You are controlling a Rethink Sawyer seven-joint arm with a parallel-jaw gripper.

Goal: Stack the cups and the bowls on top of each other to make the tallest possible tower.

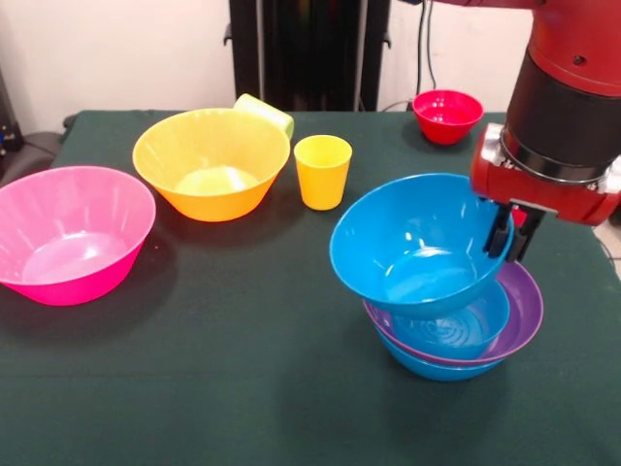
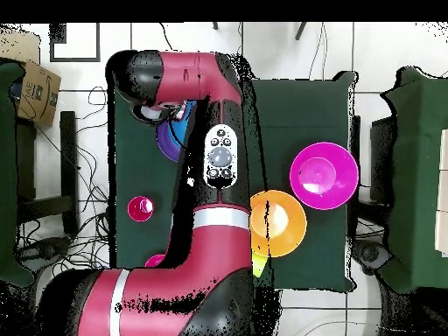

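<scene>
At the lower right of the front view a start on the tower (image 1: 451,330) is seen: a blue bowl lowest, a purple bowl (image 1: 524,306) nested in it, a smaller translucent blue bowl (image 1: 461,325) inside that; a second blue bowl (image 1: 412,243) is held tilted above them, its right rim pinched between the closed fingers of the gripper (image 1: 512,233), not yet seated level. At the left edge the pink bowl (image 1: 68,233) is left standing alone; further up, the orange bowl (image 1: 212,160) and the yellow cup (image 1: 322,170) remain unstacked, with a lime green cup (image 1: 267,109) lying behind the orange bowl; at the upper right the small red bowl (image 1: 447,115) waits; a red cup is not made out. Roughly half the work is judged to be left.
</scene>
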